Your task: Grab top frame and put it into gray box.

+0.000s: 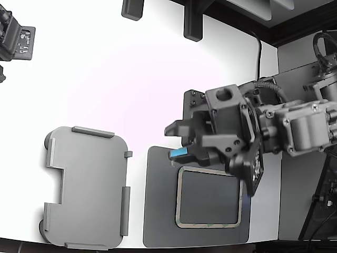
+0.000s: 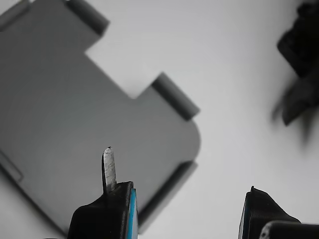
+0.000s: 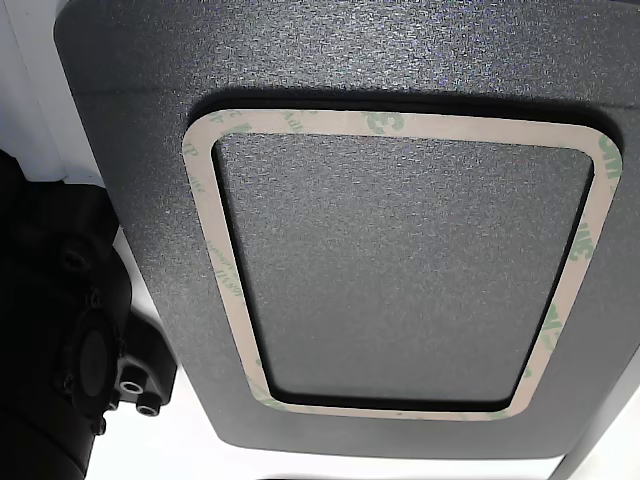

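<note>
The top frame (image 1: 179,197) is a thin pale ring lying flat on a dark gray mat (image 1: 158,203) near the table's front edge. The other view shows the frame (image 3: 400,122) close up on the mat (image 3: 400,50). The gray box (image 1: 87,184) sits to the exterior view's left of the mat, with nothing in it. My gripper (image 1: 176,141) hovers above the mat's far edge, fingers pointing toward the box, open with nothing between them. In the wrist view my gripper (image 2: 182,204) frames part of the gray box (image 2: 75,114) below.
The white table (image 1: 131,79) carries the box and mat. A second dark device (image 1: 16,39) sits at the far left corner, and dark mounts (image 1: 192,23) stand at the back edge. My arm's body (image 1: 295,126) fills the exterior view's right. A black part (image 3: 70,330) borders the mat.
</note>
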Motion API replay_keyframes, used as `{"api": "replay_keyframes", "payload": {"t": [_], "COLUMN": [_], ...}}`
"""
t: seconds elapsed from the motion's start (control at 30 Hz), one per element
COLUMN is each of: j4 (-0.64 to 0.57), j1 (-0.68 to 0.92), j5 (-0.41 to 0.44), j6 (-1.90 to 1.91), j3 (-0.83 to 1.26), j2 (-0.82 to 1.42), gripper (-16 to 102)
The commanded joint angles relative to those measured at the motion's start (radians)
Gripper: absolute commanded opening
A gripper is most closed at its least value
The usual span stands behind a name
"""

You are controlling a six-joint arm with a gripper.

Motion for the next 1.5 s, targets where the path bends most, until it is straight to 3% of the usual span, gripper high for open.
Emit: {"api": "replay_keyframes", "payload": {"t": [0.0, 0.07, 0.13, 0.23, 0.3, 0.43, 0.57, 0.63, 0.73, 0.93, 1.47], "j4": [-0.009, 0.020, 0.067, 0.114, 0.149, 0.186, 0.207, 0.219, 0.259, 0.325, 0.377], "j1": [0.126, 0.198, 0.264, 0.370, 0.443, 0.494, 0.563, 0.594, 0.635, 0.718, 0.859], "j5": [0.034, 0.055, 0.057, 0.081, 0.094, 0.029, -0.023, -0.023, -0.014, -0.005, -0.149], "j6": [-0.179, -0.222, -0.307, -0.414, -0.454, -0.563, -0.681, -0.712, -0.752, -0.845, -1.077], "j3": [-0.028, -0.028, -0.037, -0.037, -0.054, -0.069, -0.043, -0.032, -0.064, -0.150, -0.209], "j2": [0.015, 0.011, -0.006, -0.023, -0.054, -0.091, -0.117, -0.121, -0.153, -0.252, -0.497], "gripper": [86, 85, 93, 83, 85, 100, 99, 93, 99, 100, 100]}}
